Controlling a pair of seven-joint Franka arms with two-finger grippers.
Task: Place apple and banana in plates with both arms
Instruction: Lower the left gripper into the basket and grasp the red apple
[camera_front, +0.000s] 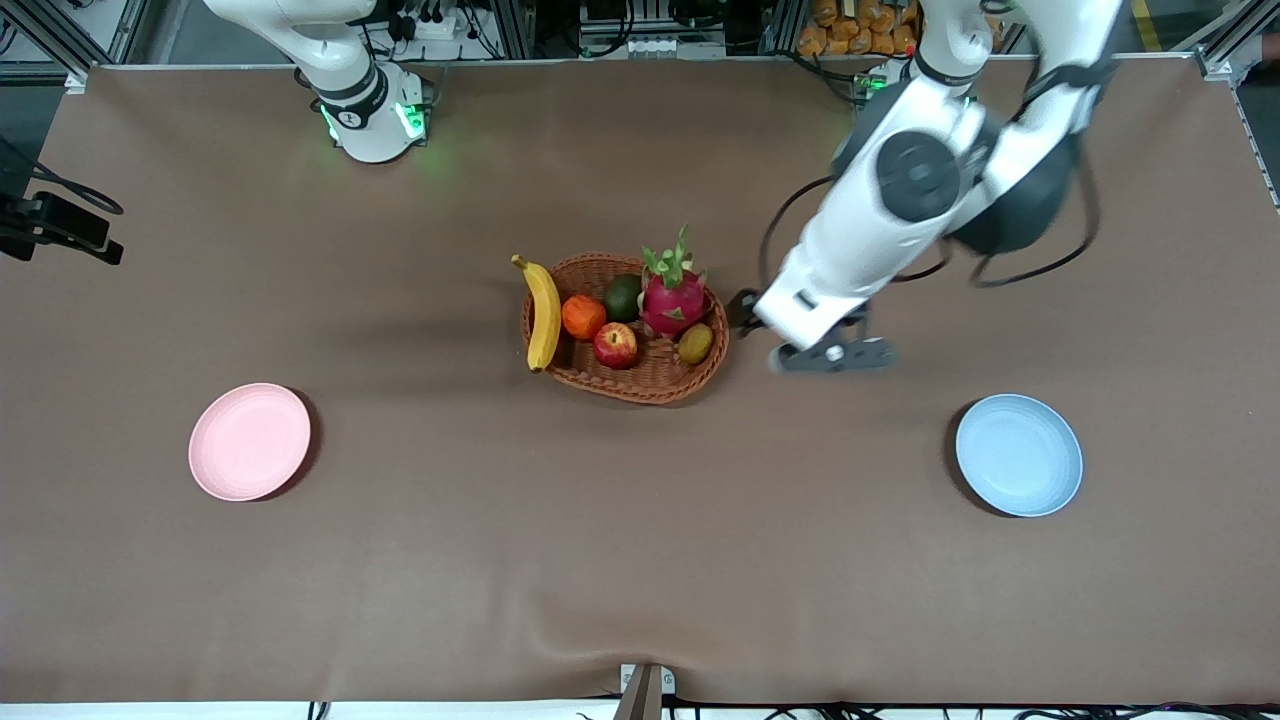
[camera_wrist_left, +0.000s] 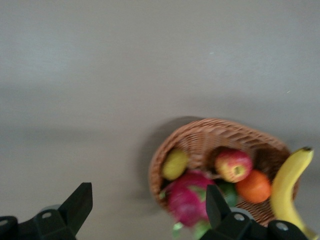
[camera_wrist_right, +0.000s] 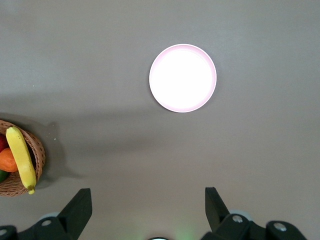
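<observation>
A: What is sitting on the brown bench (camera_front: 640, 560)?
B: A wicker basket (camera_front: 655, 380) is sitting mid-bench. A pink plate (camera_front: 249, 441) is lying toward the right arm's end, a blue plate (camera_front: 1018, 455) toward the left arm's.

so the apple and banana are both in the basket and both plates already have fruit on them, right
Not quite. The apple and banana are in the basket, but the front view shows the pink plate and blue plate both bare, with no fruit on either.
</observation>
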